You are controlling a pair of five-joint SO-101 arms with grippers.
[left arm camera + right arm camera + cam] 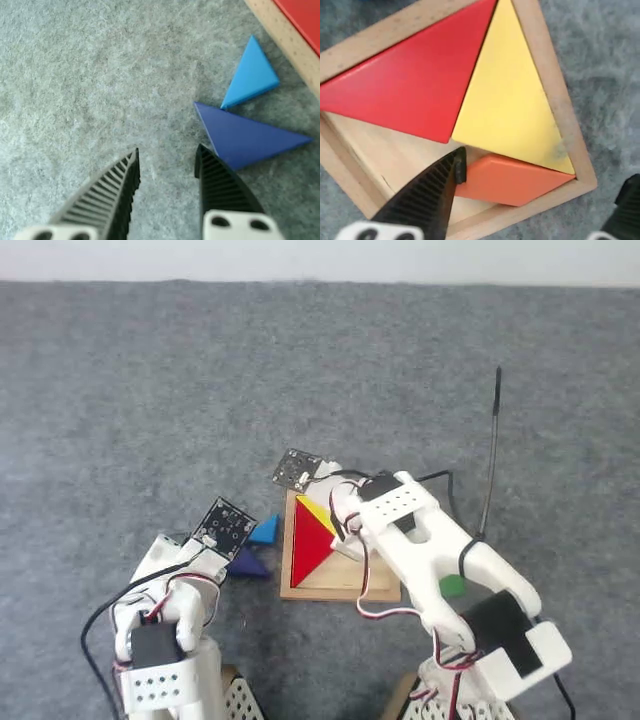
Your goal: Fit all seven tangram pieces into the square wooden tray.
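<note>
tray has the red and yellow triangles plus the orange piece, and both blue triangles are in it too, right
No: the left wrist view shows the light blue triangle and dark blue triangle lying on the grey mat outside the wooden tray. The red triangle, yellow triangle and orange piece are in it.
</note>
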